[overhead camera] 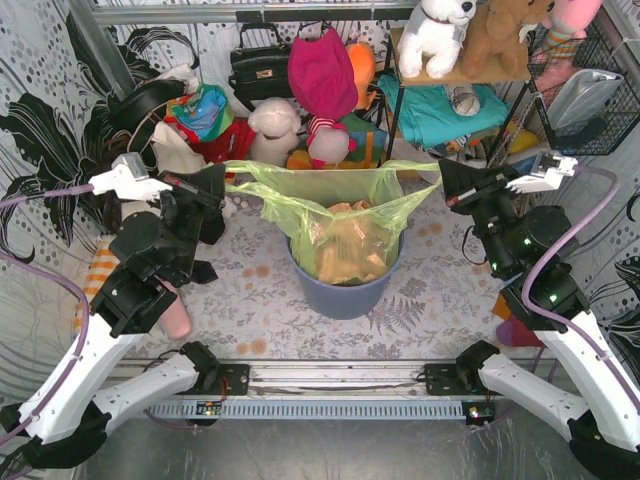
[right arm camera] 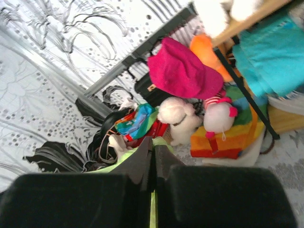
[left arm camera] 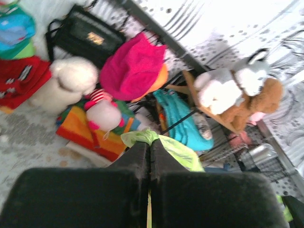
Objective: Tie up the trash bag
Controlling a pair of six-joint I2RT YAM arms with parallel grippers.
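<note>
Bare tabletop [overhead camera: 250, 322] before the bin [overhead camera: 345, 297] gives me room; behind the stretched bag [overhead camera: 288, 182], plush toys [overhead camera: 274, 126] and a shelf [overhead camera: 462, 76] block passage.

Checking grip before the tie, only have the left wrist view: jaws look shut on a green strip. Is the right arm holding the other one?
Observer: Yes. The right gripper is shut on the right handle strip.
Operator: Where's the bag body?
Observer: The trash bag sits in the blue-grey bin, between the arms.
Operator: Strips crossed yet?
Observer: No. The left gripper holds the left handle strip out left, the right one runs right; no knot.
</note>
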